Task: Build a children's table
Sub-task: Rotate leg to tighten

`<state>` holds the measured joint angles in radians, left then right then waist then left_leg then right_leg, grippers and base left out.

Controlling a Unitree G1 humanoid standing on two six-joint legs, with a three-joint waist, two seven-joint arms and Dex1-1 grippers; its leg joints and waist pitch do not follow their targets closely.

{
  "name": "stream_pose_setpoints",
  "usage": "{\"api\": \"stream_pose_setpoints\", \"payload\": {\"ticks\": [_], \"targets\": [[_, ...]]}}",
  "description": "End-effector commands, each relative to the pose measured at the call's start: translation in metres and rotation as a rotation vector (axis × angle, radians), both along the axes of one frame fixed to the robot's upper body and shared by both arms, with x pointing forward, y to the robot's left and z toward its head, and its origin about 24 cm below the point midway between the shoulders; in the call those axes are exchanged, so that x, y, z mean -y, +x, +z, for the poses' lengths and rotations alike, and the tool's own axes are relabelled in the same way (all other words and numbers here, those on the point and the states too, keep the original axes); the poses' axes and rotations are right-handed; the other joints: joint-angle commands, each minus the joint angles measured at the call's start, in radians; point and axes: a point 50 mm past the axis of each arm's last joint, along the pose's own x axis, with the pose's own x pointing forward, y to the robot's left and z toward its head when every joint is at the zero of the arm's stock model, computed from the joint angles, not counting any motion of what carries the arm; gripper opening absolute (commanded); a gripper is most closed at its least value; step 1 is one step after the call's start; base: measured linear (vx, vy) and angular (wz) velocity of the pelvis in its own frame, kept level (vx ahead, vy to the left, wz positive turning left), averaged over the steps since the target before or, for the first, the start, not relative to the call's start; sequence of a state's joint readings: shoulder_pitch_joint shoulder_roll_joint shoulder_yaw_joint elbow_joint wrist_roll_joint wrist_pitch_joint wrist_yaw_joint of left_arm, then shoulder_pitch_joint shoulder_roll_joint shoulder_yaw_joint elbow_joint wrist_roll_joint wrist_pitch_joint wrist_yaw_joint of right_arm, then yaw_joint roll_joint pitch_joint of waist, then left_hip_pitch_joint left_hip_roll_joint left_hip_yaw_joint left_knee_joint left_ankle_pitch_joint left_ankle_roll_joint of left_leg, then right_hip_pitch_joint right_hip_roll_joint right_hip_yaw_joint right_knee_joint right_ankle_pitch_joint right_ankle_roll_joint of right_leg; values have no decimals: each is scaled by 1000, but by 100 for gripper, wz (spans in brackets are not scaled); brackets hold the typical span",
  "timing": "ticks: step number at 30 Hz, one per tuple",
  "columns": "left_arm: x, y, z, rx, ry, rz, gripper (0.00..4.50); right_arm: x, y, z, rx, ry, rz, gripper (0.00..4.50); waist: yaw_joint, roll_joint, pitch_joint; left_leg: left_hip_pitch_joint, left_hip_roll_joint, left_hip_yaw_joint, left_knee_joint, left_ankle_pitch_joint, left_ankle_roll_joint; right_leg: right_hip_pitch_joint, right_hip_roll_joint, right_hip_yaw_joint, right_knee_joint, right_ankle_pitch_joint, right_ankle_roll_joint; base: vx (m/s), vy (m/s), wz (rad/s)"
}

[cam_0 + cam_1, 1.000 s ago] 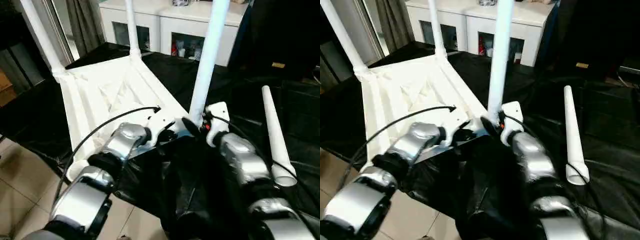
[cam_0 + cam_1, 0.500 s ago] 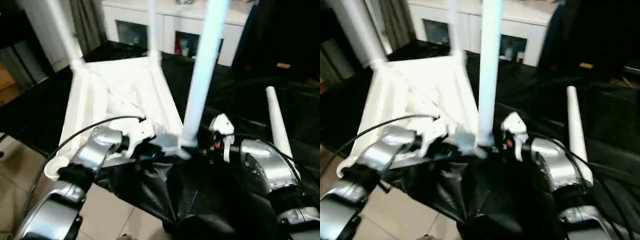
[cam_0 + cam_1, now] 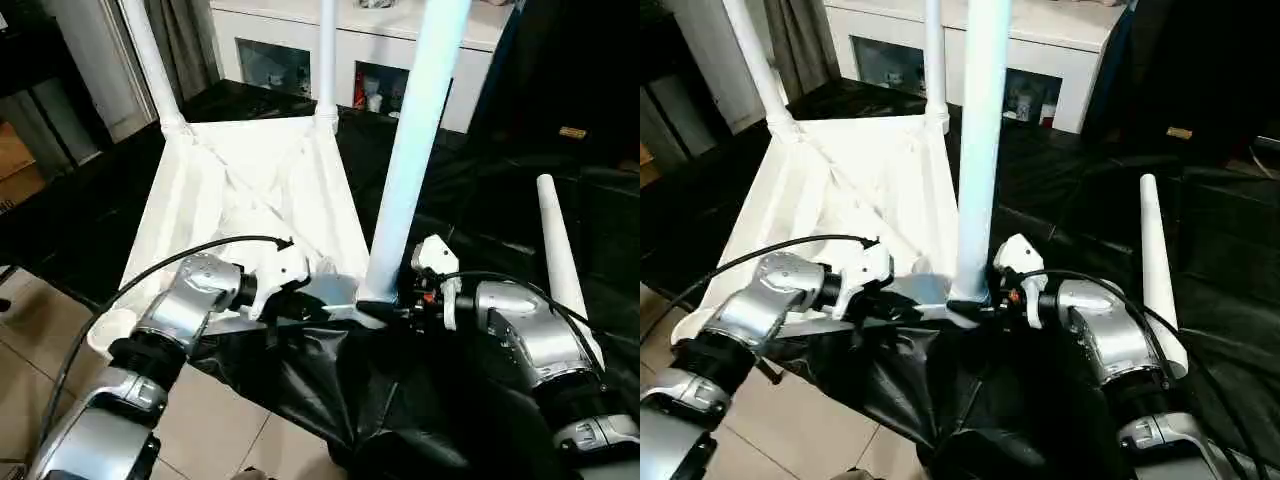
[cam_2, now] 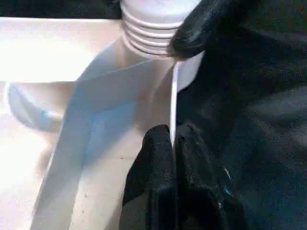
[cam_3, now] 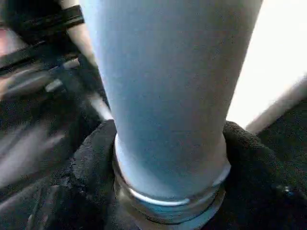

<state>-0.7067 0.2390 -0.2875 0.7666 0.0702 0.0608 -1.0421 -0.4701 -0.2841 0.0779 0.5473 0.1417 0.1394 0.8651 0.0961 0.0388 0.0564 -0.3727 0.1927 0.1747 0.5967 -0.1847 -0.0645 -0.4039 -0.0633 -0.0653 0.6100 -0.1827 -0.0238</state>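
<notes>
Tabletop [image 3: 250, 190] lies upside down on the black cloth [image 3: 330, 380], and I have my left gripper [image 4: 172, 143] pinched shut on its thin near rim. My right gripper [image 5: 168, 158] has a finger on each side of the base of the near upright leg [image 3: 410, 160], closed around it at its corner socket. Two more legs [image 3: 150, 60] stand at the far corners. A loose leg [image 3: 560, 260] lies to my right, with a white cabinet [image 3: 400, 50] beyond.

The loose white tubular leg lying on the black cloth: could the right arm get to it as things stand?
Probably yes, once freed. The loose white tubular leg lies uncovered just outside the right forearm, but the right gripper is wrapped around the base of the upright white leg.
</notes>
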Motion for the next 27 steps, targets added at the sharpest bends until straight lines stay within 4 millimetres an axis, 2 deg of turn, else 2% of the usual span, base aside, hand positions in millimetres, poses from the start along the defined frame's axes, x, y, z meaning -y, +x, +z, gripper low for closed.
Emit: {"api": "stream_pose_setpoints", "payload": {"ticks": [1, 2, 3, 4, 5, 6, 8, 9, 10, 11, 12, 13, 14, 16, 18, 19, 20, 21, 22, 23, 24, 25, 27], "targets": [[2, 19, 15, 96, -52, 199, 0, -6, 2, -9, -25, -9, -88, 277, -5, -20, -68, 12, 30, -9, -68, -159, 36, 55, -81, 45, -84, -277, -189, 0, 0, 0], [8, 24, 16, 109, -60, 266, 0, -8, 4, -15, -30, -21, -171, 277, -7, -21, -68, 9, 31, -10, -68, -153, 35, 56, -81, 45, -83, -275, -186, 0, 0, 0], [10, 26, 17, 110, -64, 282, 0, -8, 5, -16, -31, -24, -195, 276, -8, -20, -68, 13, 31, -8, -67, -156, 37, 51, -81, 46, -86, -276, -180, 0, 0, 0], [15, 27, 18, 112, -75, 309, 0, -9, 6, -19, -36, -25, -257, 276, -11, -20, -69, 9, 28, -9, -66, -144, 43, 56, -81, 46, -84, -258, -182, 0, 0, 0], [24, 29, 18, 114, -87, 339, 0, -12, 9, -22, -45, -20, -343, 276, -9, -17, -71, 8, 27, -9, -65, -132, 50, 56, -82, 47, -83, -242, -181, 0, 0, 0], [31, 29, 18, 113, -97, 345, 0, -15, 10, -24, -49, -16, -399, 276, -10, -17, -72, 7, 27, -8, -64, -124, 52, 56, -81, 47, -83, -229, -181, 0, 0, 0], [37, 29, 17, 114, -102, 344, 0, -18, 11, -25, -52, -9, -439, 276, -11, -17, -73, 6, 26, -9, -65, -114, 56, 58, -80, 45, -81, -204, -187, 0, 0, 0], [47, 27, 16, 115, -107, 320, 0, -26, 13, -24, -37, 10, -478, 276, -10, -9, -72, 7, 27, -9, -64, -114, 61, 56, -81, 46, -79, -191, -192, 0, 0, 0], [51, 26, 15, 118, -105, 308, 0, -29, 14, -22, -28, 33, -483, 276, -11, -8, -74, 6, 27, -9, -64, -118, 63, 56, -81, 46, -81, -181, -194, 0, 0, 0], [53, 25, 14, 120, -104, 300, 0, -32, 14, -21, -22, 48, -484, 332, -11, -11, -74, 6, 27, -10, -65, -122, 65, 60, -79, 45, -80, -170, -197, 0, 0, 0], [55, 24, 14, 124, -101, 288, 0, -33, 15, -19, -14, 61, -490, 332, -11, -4, -74, 7, 27, -11, -65, -127, 66, 58, -80, 45, -79, -169, -199, 0, 0, 0], [57, 23, 13, 128, -98, 271, 0, -35, 15, -18, -11, 78, -491, 332, -12, -7, -74, 7, 28, -10, -65, -134, 72, 60, -80, 45, -81, -168, -199, 0, 0, 0], [57, 23, 13, 129, -97, 268, 0, -36, 15, -17, -10, 81, -491, 353, -11, -2, -74, 7, 28, -11, -65, -139, 73, 60, -81, 45, -80, -170, -200, 0, 0, 0], [60, 22, 13, 146, -103, 237, 0, -36, 16, -14, 22, 67, -491, 364, -11, -6, -73, 8, 28, -11, -67, -149, 73, 59, -81, 45, -83, -181, -199, 0, 0, 0], [63, 22, 18, 179, -148, 231, 0, -29, 16, -6, 80, 49, -511, 372, -11, -14, -71, 7, 27, -10, -67, -156, 72, 60, -81, 45, -86, -203, -192, 0, 0, 0], [63, 24, 23, 196, -182, 243, 0, -23, 14, -2, 108, 48, -526, 372, -9, -11, -72, 8, 28, -10, -67, -152, 72, 59, -82, 46, -85, -210, -186, 0, 0, 0], [62, 25, 28, 213, -221, 261, 45, -16, 11, 3, 133, 51, -541, 376, -7, -14, -71, 7, 28, -9, -67, -146, 75, 60, -81, 47, -86, -208, -180, 0, 0, 0], [62, 25, 28, 213, -221, 261, 57, -16, 11, 3, 133, 51, -541, 376, -1, -12, -77, 12, 31, -9, -64, -128, 82, 57, -81, 48, -80, -172, -181, 0, 0, 0], [58, 29, 38, 244, -289, 304, 57, -1, 4, 10, 165, 70, -579, 376, -5, -17, -79, 2, 31, -11, -64, -96, 91, 65, -81, 46, -71, -116, -191, 0, 0, 0], [53, 31, 43, 266, -313, 320, 72, 7, -1, 14, 176, 84, -601, 376, 5, -14, -84, 5, 36, -12, -59, -72, 107, 64, -81, 47, -63, -41, -205, 0, 0, 0], [49, 32, 47, 292, -325, 334, 72, 14, -7, 16, 185, 90, -617, 376, 4, -16, -86, 6, 39, -12, -57, -61, 120, 60, -83, 47, -57, -4, -217, 0, 0, 0], [44, 32, 49, 308, -329, 347, 88, 19, -12, 18, 192, 87, -625, 376, 1, -19, -84, -6, 36, -14, -57, -40, 141, 65, -81, 43, -51, 40, -226, 0, 0, 0], [30, 30, 49, 331, -293, 370, 104, 26, -21, 18, 196, 67, -615, 376, -2, -17, -79, -5, 34, -12, -57, -58, 149, 62, -82, 41, -56, 4, -218, 0, 0, 0]]}}
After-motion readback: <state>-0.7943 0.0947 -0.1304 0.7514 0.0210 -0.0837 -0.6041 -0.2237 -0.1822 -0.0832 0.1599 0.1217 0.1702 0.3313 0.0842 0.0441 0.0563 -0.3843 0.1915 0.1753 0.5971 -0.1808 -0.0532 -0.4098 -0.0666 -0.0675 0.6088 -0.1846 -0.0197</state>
